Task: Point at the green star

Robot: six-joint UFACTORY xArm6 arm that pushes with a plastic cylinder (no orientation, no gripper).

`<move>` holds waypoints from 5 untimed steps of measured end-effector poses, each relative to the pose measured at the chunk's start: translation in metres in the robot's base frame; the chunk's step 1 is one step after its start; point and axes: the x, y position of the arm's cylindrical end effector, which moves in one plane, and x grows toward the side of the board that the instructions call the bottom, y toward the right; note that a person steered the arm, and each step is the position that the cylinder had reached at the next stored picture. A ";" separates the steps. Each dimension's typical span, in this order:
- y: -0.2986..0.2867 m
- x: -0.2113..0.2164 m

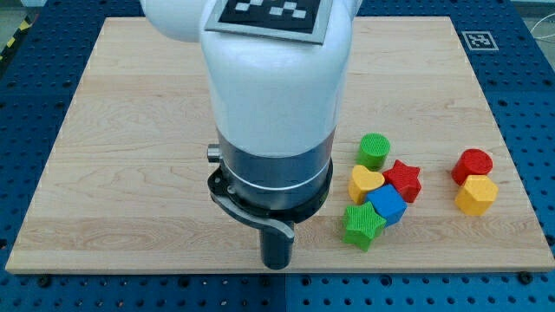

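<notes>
The green star lies on the wooden board at the view's lower right, touching a blue cube. My tip is at the bottom of the dark rod, near the board's bottom edge, to the left of the green star with a gap between them. The arm's white and grey body fills the middle of the view.
Above the star sit a yellow heart, a red star and a green cylinder, clustered together. Further right are a red cylinder and a yellow hexagonal block. A marker tag is at the board's top right corner.
</notes>
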 end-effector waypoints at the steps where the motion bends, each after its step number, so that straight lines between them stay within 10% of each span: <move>1: 0.005 0.001; 5: 0.077 0.001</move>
